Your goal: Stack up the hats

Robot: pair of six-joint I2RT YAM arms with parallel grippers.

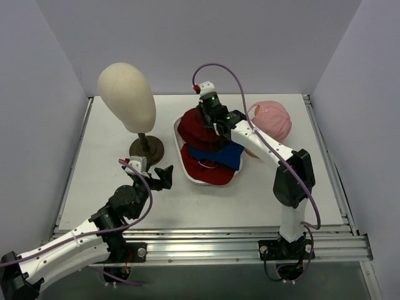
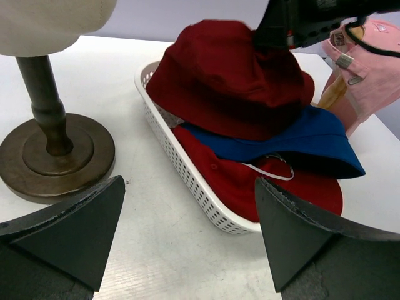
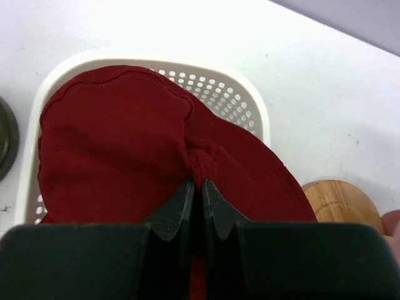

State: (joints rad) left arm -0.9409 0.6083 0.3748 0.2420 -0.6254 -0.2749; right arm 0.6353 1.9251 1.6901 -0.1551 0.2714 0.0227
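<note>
Nearest the camera, in the lower left of the top view, the left arm (image 1: 119, 206) reaches up over the white surface (image 1: 112, 162); the left jaws are released, spread wide with nothing between them, facing the basket from just left of it. Next, in the centre of the frame, sits the white perforated plastic basket (image 1: 187, 174) (image 2: 181, 164), which carries three stacked hats. Lowest is the red fabric peaked cap (image 1: 209, 173) (image 2: 237, 184), its lower edge spilling over the near rim. On it lies the blue fabric bucket hat (image 1: 220, 156) (image 2: 294, 147), with its brim jutting to the right. On top lies the dark red fabric bucket hat (image 1: 192, 129) (image 2: 219, 81) (image 3: 112, 137), covering the far end of the basket. The right arm (image 1: 259, 142) comes in from the lower right, and the right jaws are clenched on a pinched fold of that hat's cloth. Further back at upper right, apart from the stack, the pink fabric peaked cap (image 1: 273, 119) (image 2: 369, 62) rests over a round light wooden piece (image 3: 340, 203). At upper left stands the cream egg-shaped mannequin head (image 1: 128, 94) on its dark brown wooden pedestal (image 1: 147, 150) (image 2: 56, 156).
</note>
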